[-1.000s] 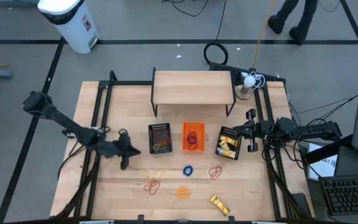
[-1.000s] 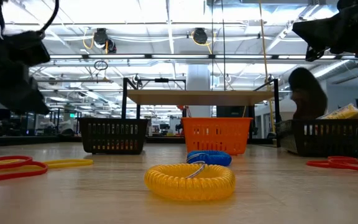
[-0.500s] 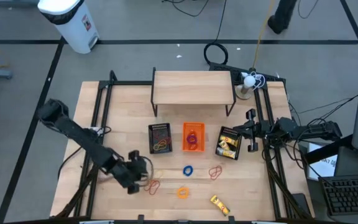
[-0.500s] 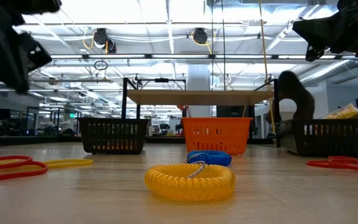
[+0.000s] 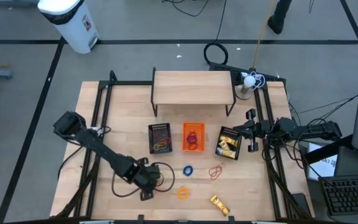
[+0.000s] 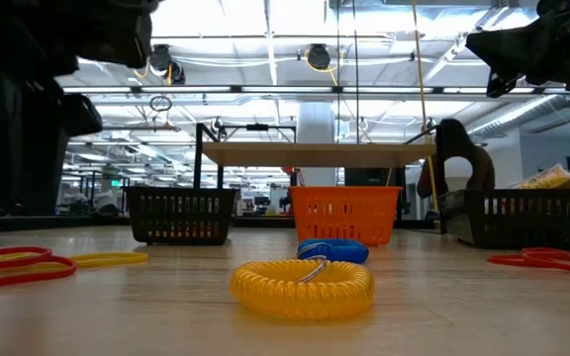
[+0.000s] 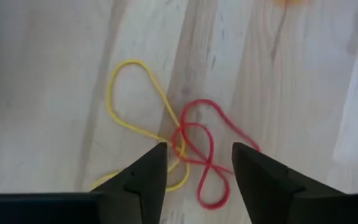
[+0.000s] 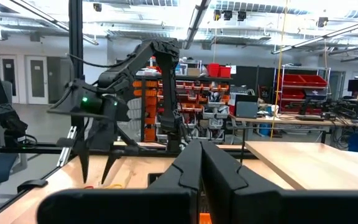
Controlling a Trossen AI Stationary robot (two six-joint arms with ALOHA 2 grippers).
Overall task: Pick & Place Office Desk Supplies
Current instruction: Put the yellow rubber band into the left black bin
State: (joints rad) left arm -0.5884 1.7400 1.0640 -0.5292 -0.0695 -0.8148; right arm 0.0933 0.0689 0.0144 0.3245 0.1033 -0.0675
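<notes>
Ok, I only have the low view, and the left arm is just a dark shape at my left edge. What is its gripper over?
Observer: The left gripper is above a red rubber band tangled with a yellow rubber band on the front of the table.
Operator: Are the fingers apart?
Observer: Yes, open, one finger on each side of the spot where the two bands cross.
Operator: And the right gripper?
Observer: The right gripper is shut with nothing between its fingers, and it waits beside the black tray on the right.
</notes>
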